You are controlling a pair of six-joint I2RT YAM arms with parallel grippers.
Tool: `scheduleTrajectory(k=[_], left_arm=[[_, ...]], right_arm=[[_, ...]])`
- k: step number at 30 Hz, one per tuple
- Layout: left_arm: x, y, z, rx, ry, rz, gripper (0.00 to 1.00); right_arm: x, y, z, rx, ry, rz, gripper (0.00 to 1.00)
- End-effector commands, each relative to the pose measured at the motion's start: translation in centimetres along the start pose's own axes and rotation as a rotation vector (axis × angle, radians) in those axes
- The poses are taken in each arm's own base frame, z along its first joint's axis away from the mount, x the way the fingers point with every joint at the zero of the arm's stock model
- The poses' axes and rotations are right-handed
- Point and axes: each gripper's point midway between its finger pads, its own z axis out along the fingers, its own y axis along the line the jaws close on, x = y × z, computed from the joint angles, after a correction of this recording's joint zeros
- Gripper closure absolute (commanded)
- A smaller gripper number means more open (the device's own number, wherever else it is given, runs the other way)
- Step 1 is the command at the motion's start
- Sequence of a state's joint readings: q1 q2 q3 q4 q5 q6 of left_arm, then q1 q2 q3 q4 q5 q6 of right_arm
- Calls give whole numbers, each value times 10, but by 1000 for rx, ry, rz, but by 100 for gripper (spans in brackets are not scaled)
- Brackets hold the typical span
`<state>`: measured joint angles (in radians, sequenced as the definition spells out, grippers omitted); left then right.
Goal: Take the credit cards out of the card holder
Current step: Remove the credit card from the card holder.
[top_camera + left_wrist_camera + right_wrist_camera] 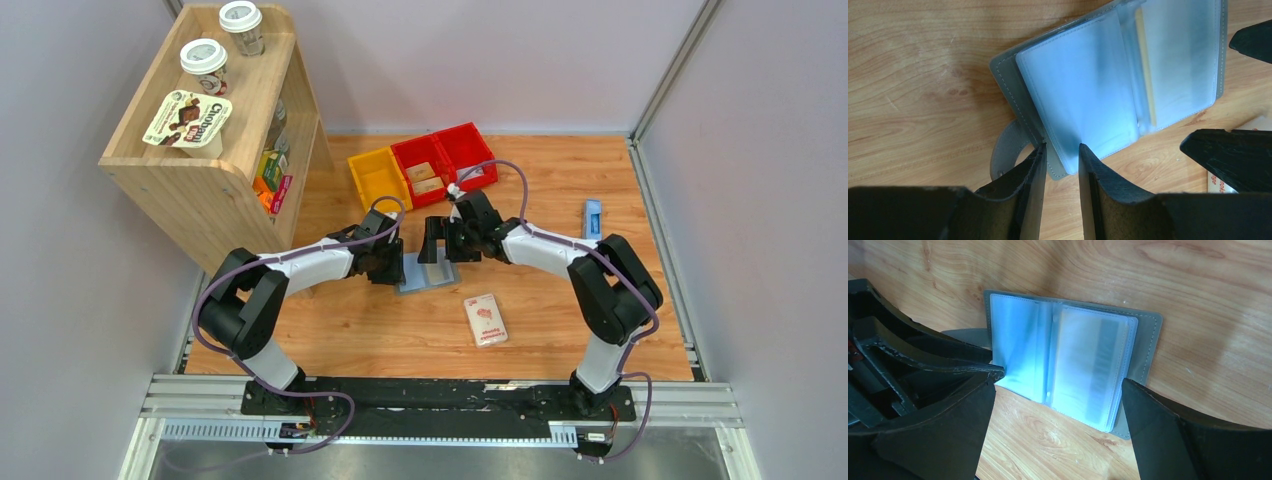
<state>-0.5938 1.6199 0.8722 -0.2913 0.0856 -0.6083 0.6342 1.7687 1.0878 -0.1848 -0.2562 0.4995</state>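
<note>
The card holder (430, 277) lies open on the wooden table, grey cover down and pale blue pockets (1083, 85) up, its snap tab (1003, 150) sticking out. A tan credit card's edge (1145, 65) shows inside one pocket. A greyish card (1105, 365) shows through the right-hand pocket. My left gripper (1062, 146) is partly open, its fingertips (1035, 165) straddling the holder's near corner, with bare table between the fingers. My right gripper (1058, 384) hangs wide open over the holder's other side, gripping nothing.
A white-and-pink packet (486, 320) lies in front of the holder. A small blue object (592, 218) sits at the right. Yellow (378, 177) and red bins (445, 158) stand behind. A wooden shelf (215, 130) with cups fills the back left.
</note>
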Motion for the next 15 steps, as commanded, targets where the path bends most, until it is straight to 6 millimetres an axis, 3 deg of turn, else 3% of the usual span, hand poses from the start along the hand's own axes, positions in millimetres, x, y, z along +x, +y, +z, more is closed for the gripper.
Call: scheduleTrajectory(k=[1, 15], left_arm=[[7, 1, 3, 1, 27, -17, 62], [7, -1, 4, 15, 31, -27, 62]], right_arm=[[-10, 12, 4, -46, -27, -34, 0], [-1, 9, 11, -41, 0, -33, 0]])
